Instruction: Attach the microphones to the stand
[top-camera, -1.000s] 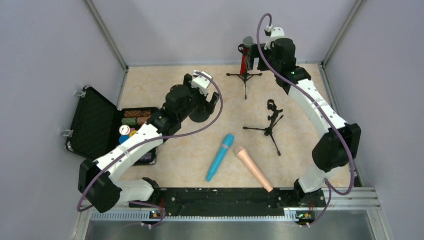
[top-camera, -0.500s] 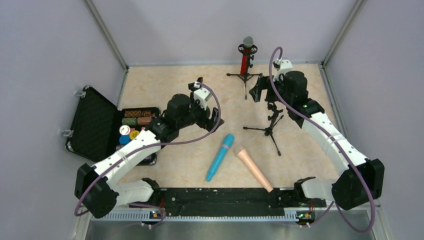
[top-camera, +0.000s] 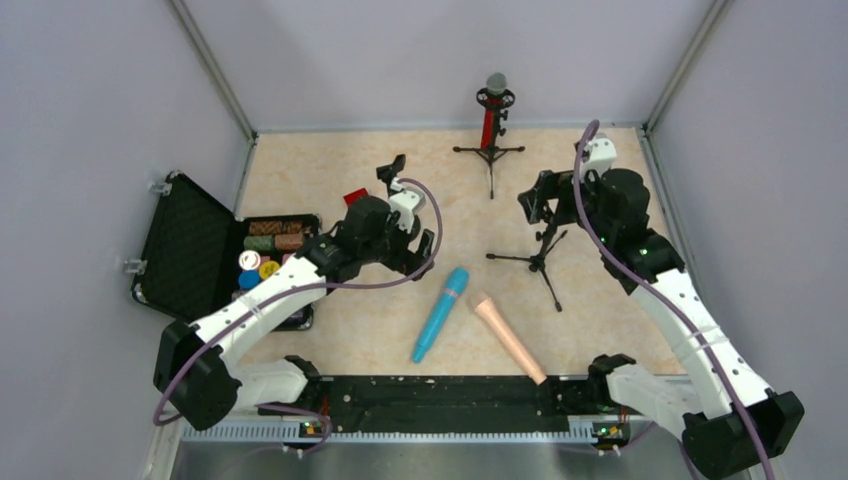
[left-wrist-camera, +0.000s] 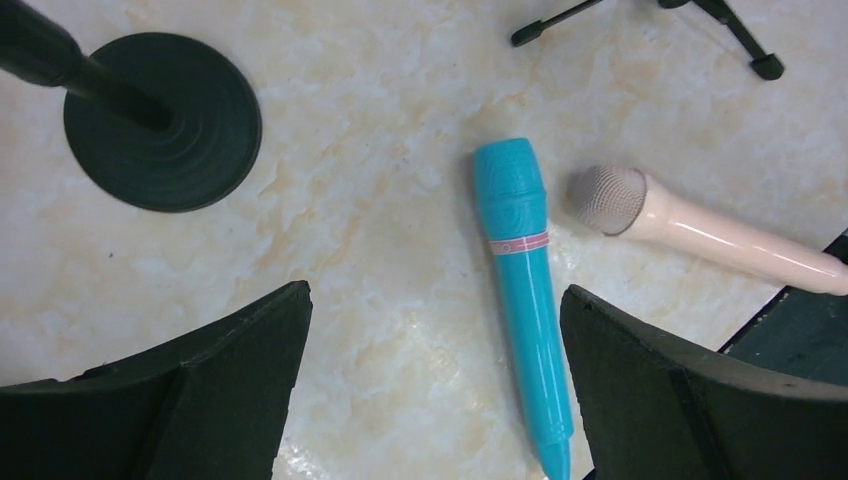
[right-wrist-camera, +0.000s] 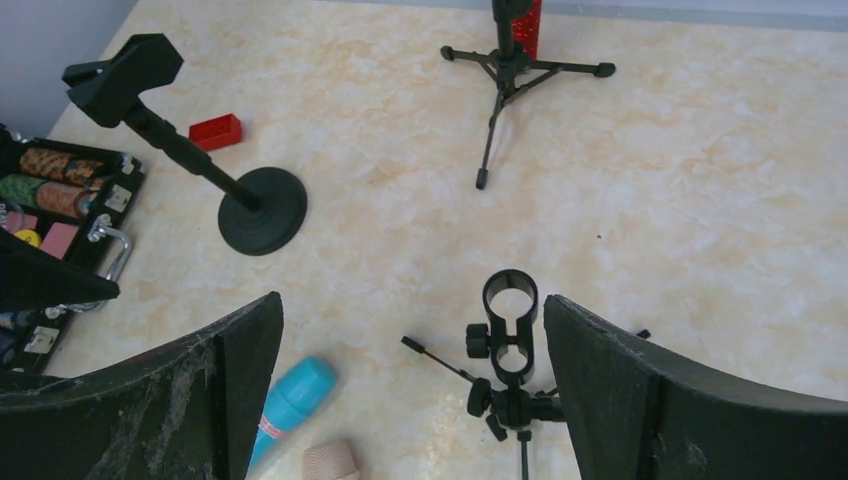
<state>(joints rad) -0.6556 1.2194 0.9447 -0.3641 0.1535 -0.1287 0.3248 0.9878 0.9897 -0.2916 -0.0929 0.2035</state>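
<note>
Red microphone (top-camera: 488, 125) sits in its stand (top-camera: 489, 152) at top centre — cyan microphone (top-camera: 440, 314) and peach microphone (top-camera: 509, 338) lie unmounted on the counter (top-camera: 330, 180); left pincer (left-wrist-camera: 435, 295) and right pincer (right-wrist-camera: 410, 300) gape empty.

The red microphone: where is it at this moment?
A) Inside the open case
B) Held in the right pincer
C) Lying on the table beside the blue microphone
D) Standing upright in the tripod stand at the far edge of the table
D: the red microphone sits upright in the far tripod stand, while the blue microphone lies flat on the table nearer the arms.
</note>
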